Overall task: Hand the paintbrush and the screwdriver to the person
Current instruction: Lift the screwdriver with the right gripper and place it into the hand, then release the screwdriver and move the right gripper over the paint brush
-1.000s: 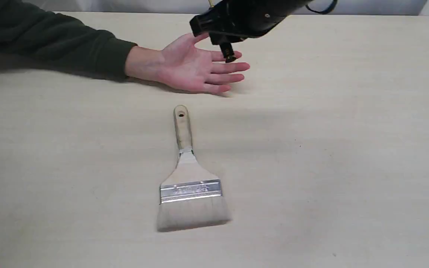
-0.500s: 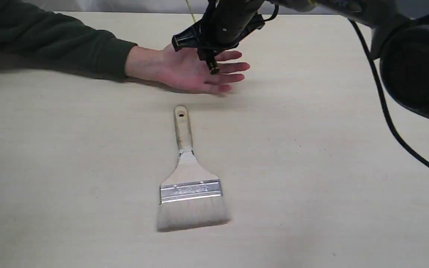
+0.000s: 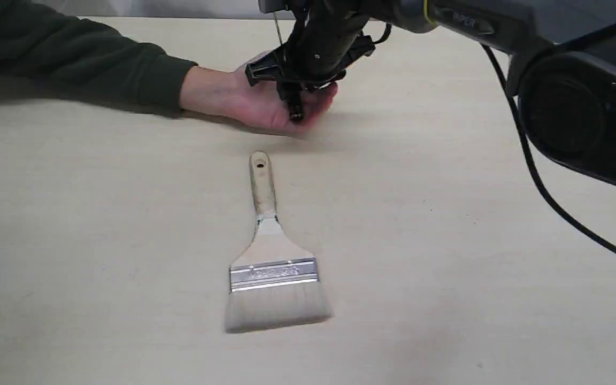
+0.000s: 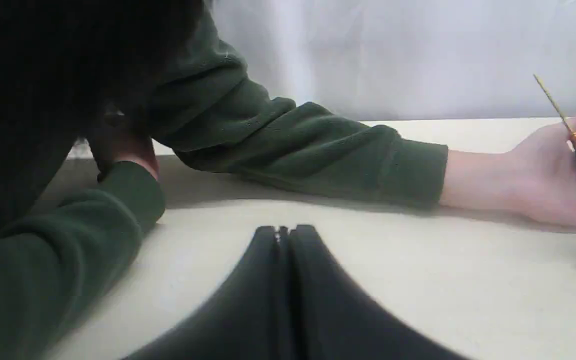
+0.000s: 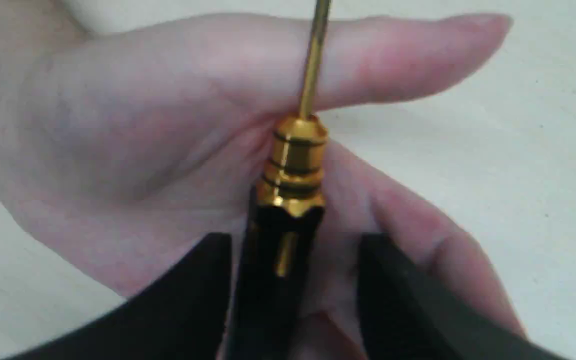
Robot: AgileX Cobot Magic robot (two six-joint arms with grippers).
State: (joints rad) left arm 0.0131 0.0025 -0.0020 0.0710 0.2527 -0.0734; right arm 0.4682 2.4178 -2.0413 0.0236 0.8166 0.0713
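The person's hand (image 3: 249,101) lies palm up on the table, its fingers curled around the screwdriver (image 3: 295,112). In the right wrist view the black handle and gold collar of the screwdriver (image 5: 293,165) stand between the fingers of my right gripper (image 5: 295,280), with a gap showing skin on one side; the jaws look open. The hand (image 5: 143,125) wraps the handle, thumb across the golden shaft. The paintbrush (image 3: 268,256) lies flat nearer the camera, its handle pointing at the hand. My left gripper (image 4: 278,235) is shut and empty, high over the table.
The person's dark green sleeve (image 3: 72,59) runs along the far left of the table, and a second sleeved arm (image 4: 58,260) rests close to my left gripper. My right arm's black body and cable (image 3: 554,187) cross the right side.
My right gripper came down and to the left, bringing the screwdriver into the palm. The person's fingers, flat before, have curled around it. The paintbrush has not moved.
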